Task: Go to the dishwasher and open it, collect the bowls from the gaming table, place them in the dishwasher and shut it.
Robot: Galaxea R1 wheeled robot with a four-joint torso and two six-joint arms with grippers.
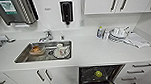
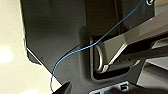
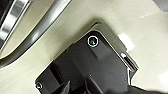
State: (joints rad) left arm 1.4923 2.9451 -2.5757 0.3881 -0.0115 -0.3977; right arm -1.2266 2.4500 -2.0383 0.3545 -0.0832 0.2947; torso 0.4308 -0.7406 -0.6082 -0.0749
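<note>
My dishwasher stands open below the white counter, right of the sink, a lime-yellow bowl already on its rack. Closing appears to remain. Whether my grippers are open, I cannot tell.

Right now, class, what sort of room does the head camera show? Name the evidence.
Most likely an office kitchenette: a steel sink with tap set in a white counter, an open dishwasher below, and stacked dishes.
</note>
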